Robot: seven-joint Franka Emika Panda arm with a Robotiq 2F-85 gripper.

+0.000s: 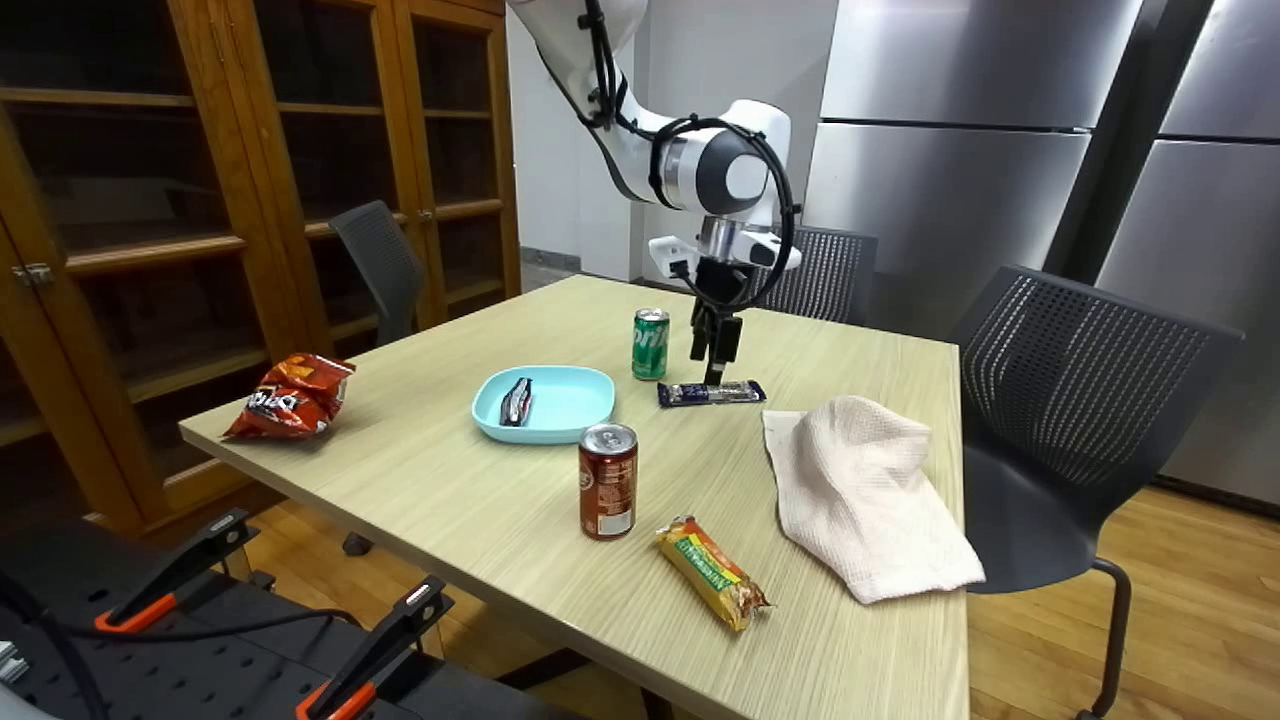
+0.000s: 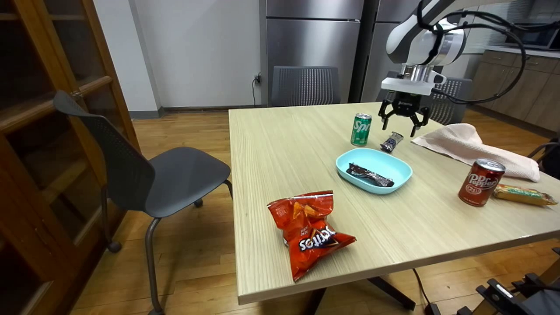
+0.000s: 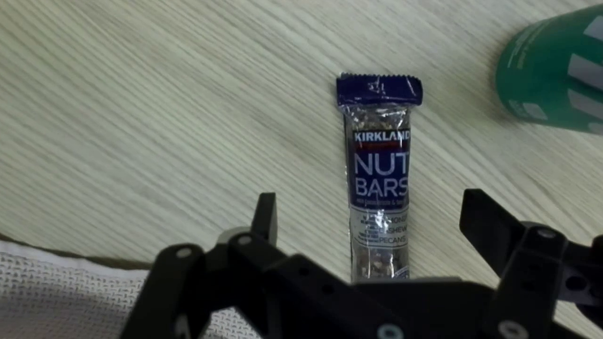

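My gripper (image 1: 706,366) is open and empty above a dark blue nut bar wrapper (image 1: 712,393); it also shows in an exterior view (image 2: 399,131). In the wrist view the nut bar (image 3: 379,174) lies flat on the table between the two spread fingers, touching neither; its lower end is hidden behind the gripper body. A green Sprite can (image 1: 650,345) stands upright beside the bar, and its side shows in the wrist view (image 3: 556,80). A light blue tray (image 2: 400,168) holds a dark wrapped bar (image 2: 369,175). A pinkish white cloth (image 3: 70,292) lies on the gripper's other side.
A Dr Pepper can (image 1: 608,485) stands upright, with a yellow granola bar (image 1: 710,572) near it. A red Doritos bag (image 2: 311,238) lies near a table corner. Chairs (image 1: 1060,400) stand around the table. Clamps (image 1: 375,650) sit at a dark bench in front.
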